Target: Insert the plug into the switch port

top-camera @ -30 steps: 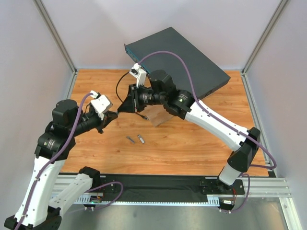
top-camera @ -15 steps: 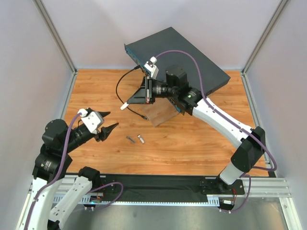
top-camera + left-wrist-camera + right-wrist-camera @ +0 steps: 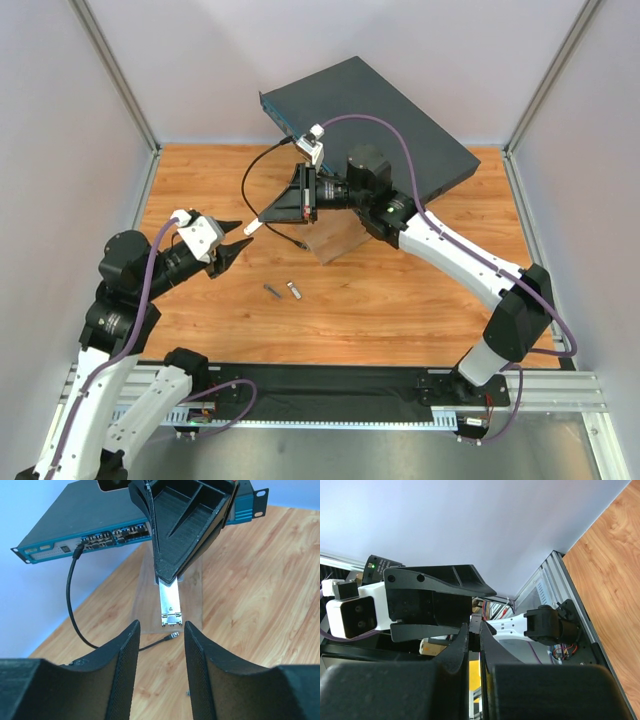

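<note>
The switch is a flat dark grey box with a teal front edge and a row of ports, propped up at the back of the table. My right gripper is shut on the plug, a slim silver module that sticks out past its fingertips. The plug points at my left gripper. That gripper is open with nothing between its fingers, a short way in front of the plug's end. In the top view the left gripper sits just left of the plug.
A black cable runs from one switch port down onto the wooden table, its free end lying near a pale board under the switch. Two small metal pieces lie on the table in front.
A second ago both grippers met at the plug. The left gripper then opened and drew back, and has now come forward again. The right gripper lifted away with the plug.
</note>
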